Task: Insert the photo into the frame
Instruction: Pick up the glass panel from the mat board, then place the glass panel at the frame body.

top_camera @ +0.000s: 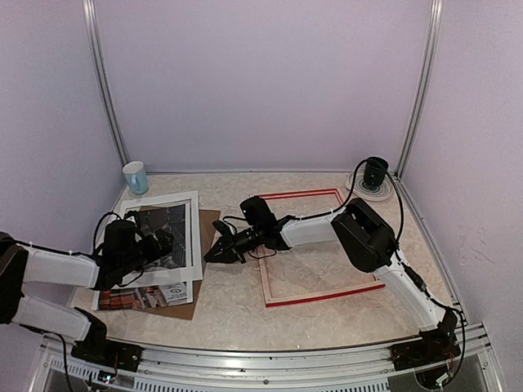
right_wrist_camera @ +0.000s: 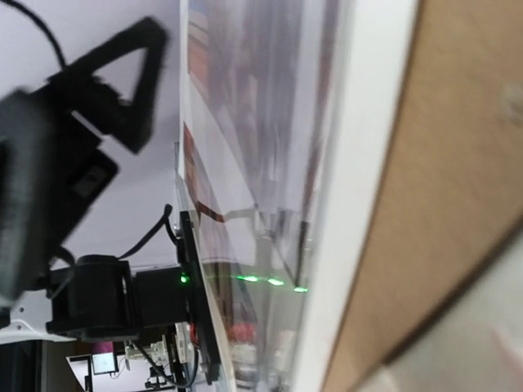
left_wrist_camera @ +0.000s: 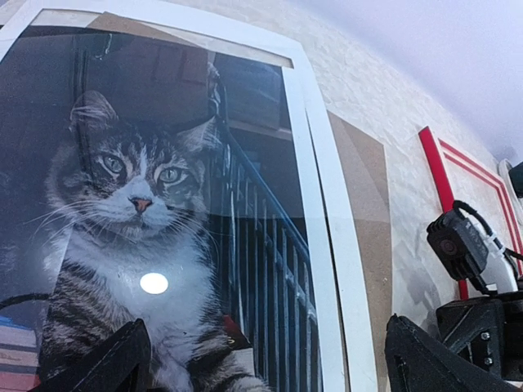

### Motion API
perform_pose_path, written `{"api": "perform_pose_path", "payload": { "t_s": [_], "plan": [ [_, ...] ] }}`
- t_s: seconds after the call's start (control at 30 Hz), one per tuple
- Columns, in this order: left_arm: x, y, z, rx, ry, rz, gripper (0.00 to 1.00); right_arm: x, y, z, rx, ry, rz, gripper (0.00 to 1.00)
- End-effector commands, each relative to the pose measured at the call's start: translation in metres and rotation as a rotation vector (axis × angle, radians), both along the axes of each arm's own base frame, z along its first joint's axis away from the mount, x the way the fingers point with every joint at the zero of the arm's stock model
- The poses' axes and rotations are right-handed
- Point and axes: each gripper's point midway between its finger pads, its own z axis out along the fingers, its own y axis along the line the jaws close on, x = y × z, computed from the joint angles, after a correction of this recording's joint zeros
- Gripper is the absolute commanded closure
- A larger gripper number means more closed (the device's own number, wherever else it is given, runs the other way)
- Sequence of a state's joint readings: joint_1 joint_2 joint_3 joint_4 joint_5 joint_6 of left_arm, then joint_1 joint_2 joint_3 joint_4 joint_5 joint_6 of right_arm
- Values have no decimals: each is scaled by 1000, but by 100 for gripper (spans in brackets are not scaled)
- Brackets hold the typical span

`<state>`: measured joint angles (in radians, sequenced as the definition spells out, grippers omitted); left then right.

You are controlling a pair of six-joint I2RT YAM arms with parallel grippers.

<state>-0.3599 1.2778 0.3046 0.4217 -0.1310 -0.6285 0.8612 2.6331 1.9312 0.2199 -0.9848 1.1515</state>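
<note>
You're at the pick-up: the photo [left_wrist_camera: 139, 204] lies on the brown board [top_camera: 207, 224] under the white mat [top_camera: 197, 237], left of the empty frame [top_camera: 327, 295]. Your left gripper [top_camera: 162, 243] hovers spread above it, and your right gripper [top_camera: 214, 253] is closed at the stack's edge. Next, free the print alone.

counter [top_camera: 237, 314]: pale, mottled | brown backing board [top_camera: 209, 222]: flat on it, under my left jaws, edge by my right jaws | frame [top_camera: 323, 296]: flat, to the right of my right jaws | pale cup [top_camera: 136, 177]: upright, well beyond my left jaws | white disc [top_camera: 359, 193]: far corner, well beyond my right jaws
</note>
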Motion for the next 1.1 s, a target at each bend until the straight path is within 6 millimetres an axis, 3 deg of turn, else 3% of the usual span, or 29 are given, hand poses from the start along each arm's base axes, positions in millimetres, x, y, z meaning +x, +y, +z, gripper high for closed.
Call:
{"api": "perform_pose_path", "payload": {
  "t_s": [0.0,0.2,0.47,0.73,1.07],
  "plan": [
    [-4,2,21,-32,-91,8,1,1,-6,35,39,-63,8,100],
    [-8,6,37,-49,-152,20,1,1,-17,46,41,-98,-7,100],
    [-7,6,34,-48,-137,20,1,6,-42,62,26,-158,-50,100],
    [-7,8,32,-51,-130,28,1,12,-89,65,-14,-192,-119,100],
    [-6,10,30,-50,-125,34,1,1,-149,60,-94,-188,-188,100]
  ]
}}
